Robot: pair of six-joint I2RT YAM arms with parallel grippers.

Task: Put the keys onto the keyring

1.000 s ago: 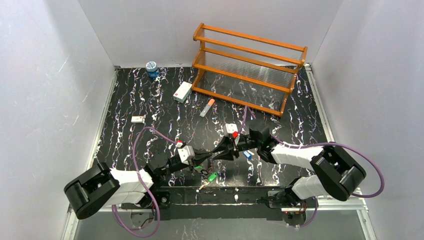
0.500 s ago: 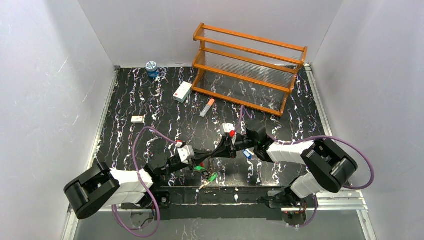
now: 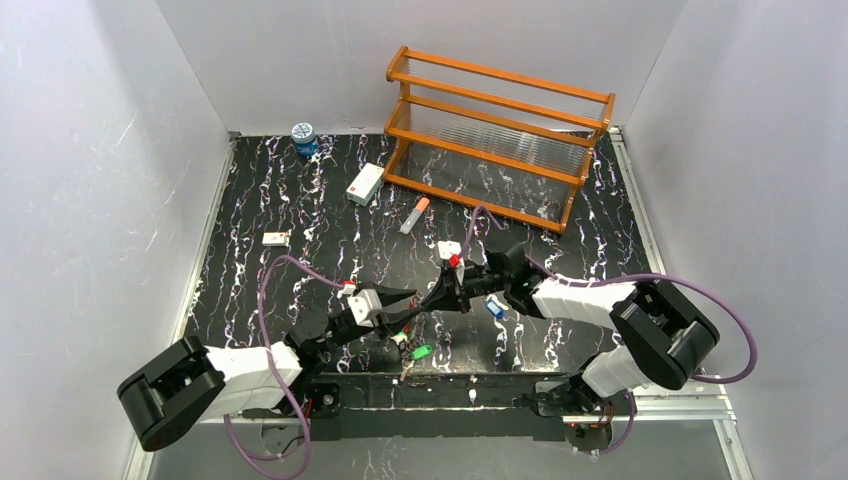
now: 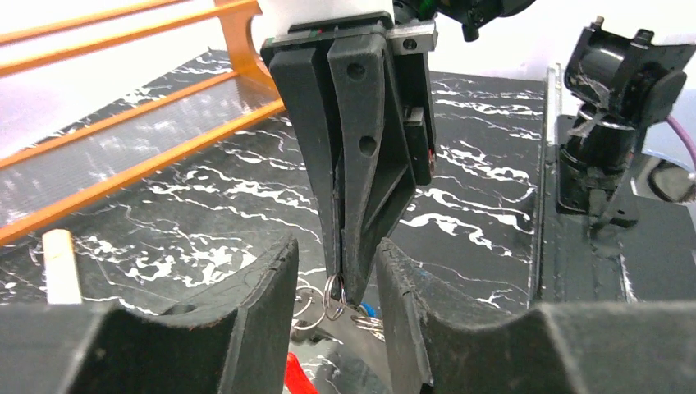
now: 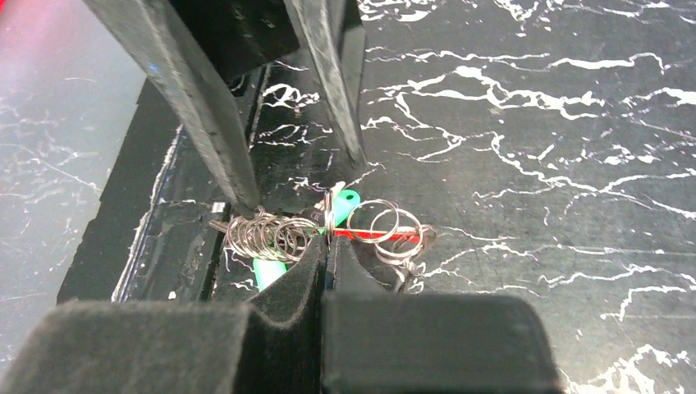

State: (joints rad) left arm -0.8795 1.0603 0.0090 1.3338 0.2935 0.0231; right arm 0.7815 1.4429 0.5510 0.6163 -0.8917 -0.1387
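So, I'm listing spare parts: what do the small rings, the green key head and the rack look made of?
The small rings: polished metal wire; they glint silver. The green key head: probably plastic; flat, opaque colour. The rack: seemingly varnished wood rails, orange-brown and smooth; shelves look clear and ribbed, perhaps acrylic or glass.

left claw (image 4: 332,275) – fingers apart | right claw (image 4: 343,283) – tips pinching small ring (image 4: 333,300)

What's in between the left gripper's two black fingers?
The right arm's black gripper, shut, its tips pinching a small silver wire ring, pokes down between the left gripper's fingers. The left wrist view shows it.
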